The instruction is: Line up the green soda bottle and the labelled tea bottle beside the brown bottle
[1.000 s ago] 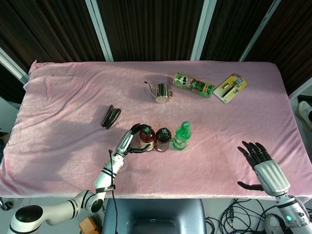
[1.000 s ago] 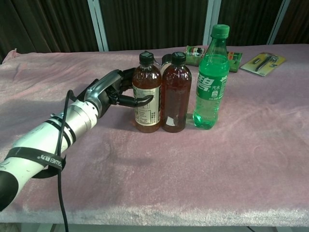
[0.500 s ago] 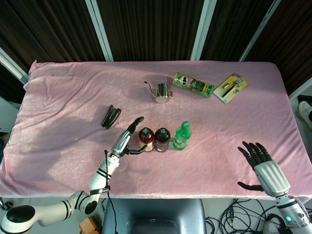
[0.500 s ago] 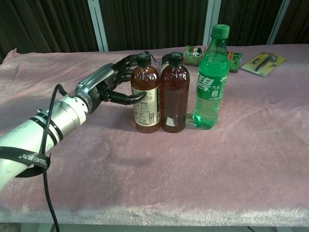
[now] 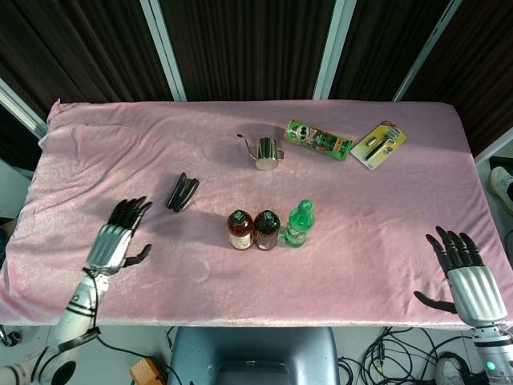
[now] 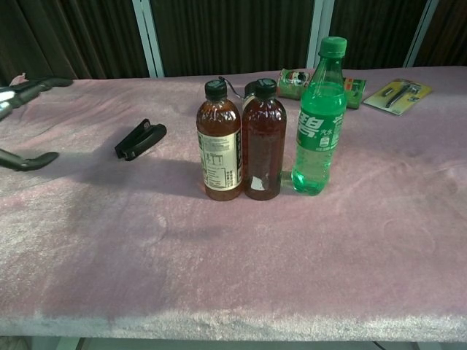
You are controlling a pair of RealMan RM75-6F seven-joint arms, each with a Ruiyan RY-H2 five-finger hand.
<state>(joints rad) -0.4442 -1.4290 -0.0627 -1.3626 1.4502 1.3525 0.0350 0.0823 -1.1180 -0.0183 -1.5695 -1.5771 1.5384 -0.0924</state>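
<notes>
**Three bottles in a row, both robot hands withdrawn**

Left robot hand [image 5: 119, 239], fingers spread and empty, lies near the counter's [image 5: 96, 144] left front edge, having pulled back from the labelled tea bottle [image 6: 219, 138] it touched a second ago. Right robot hand [image 5: 463, 269], also spread and empty, has retreated to the right front corner. Open cloth separates each from the row. The labelled tea bottle, brown bottle [image 6: 263, 140] and green soda bottle [image 6: 319, 117] stand upright; the first two touch, the third is just beside. All three are capped, holding liquid. A black stapler [image 6: 140, 139] lies left of them.
</notes>
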